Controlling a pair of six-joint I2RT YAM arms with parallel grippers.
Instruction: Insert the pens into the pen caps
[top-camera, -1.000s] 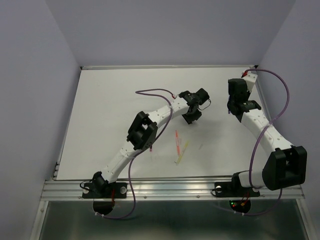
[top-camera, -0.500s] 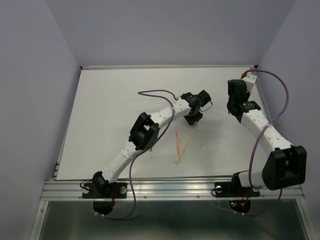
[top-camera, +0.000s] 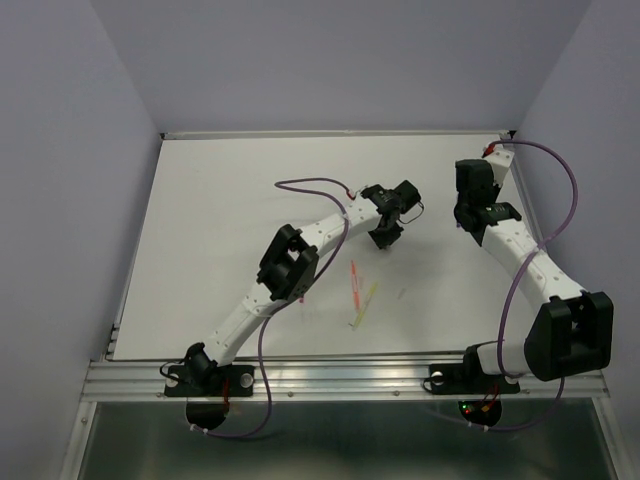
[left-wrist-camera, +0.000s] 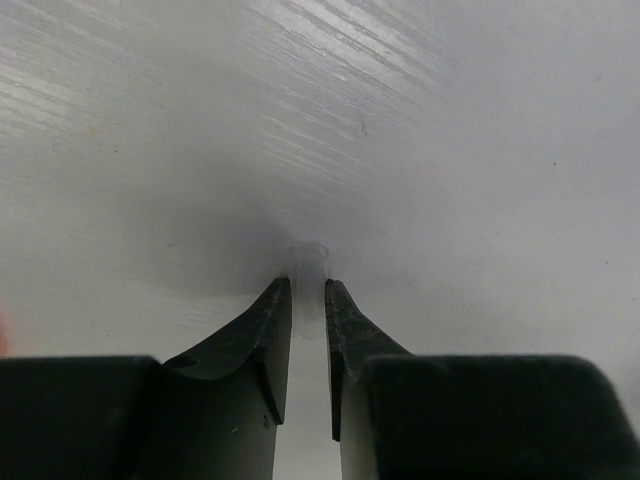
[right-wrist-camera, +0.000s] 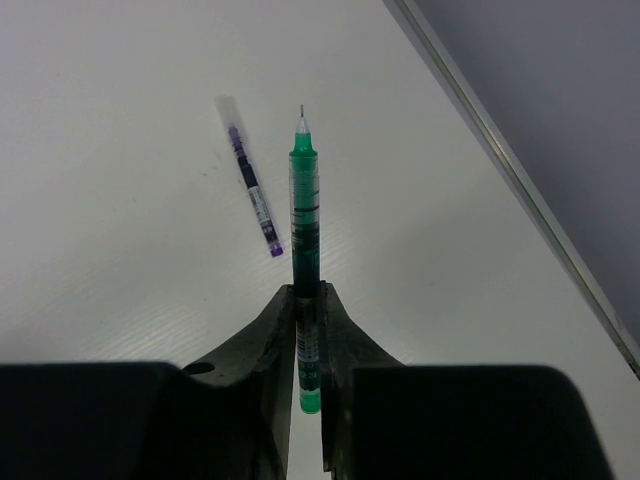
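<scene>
A pale translucent pen cap (left-wrist-camera: 308, 260) lies on the white table, and my left gripper (left-wrist-camera: 308, 290) is shut on it, both fingertips pressing its sides. In the top view that left gripper (top-camera: 386, 237) points down at mid-table. My right gripper (right-wrist-camera: 308, 292) is shut on a green pen (right-wrist-camera: 304, 210), whose bare tip points away from the wrist, above the table. A purple pen (right-wrist-camera: 251, 185) with a clear cap on its far end lies just left of the green one. An orange-red pen (top-camera: 353, 278) and a yellow pen (top-camera: 366, 302) lie side by side near the front.
The table's metal rail (right-wrist-camera: 520, 185) runs diagonally close to the right of the green pen, with the purple wall beyond it. In the top view my right gripper (top-camera: 470, 222) is near the table's right edge. A faint short mark (top-camera: 401, 294) lies right of the yellow pen.
My left gripper's jaws have narrowed onto the cap, after the left arm shifted slightly toward it. The right arm and its green pen have stayed put.
</scene>
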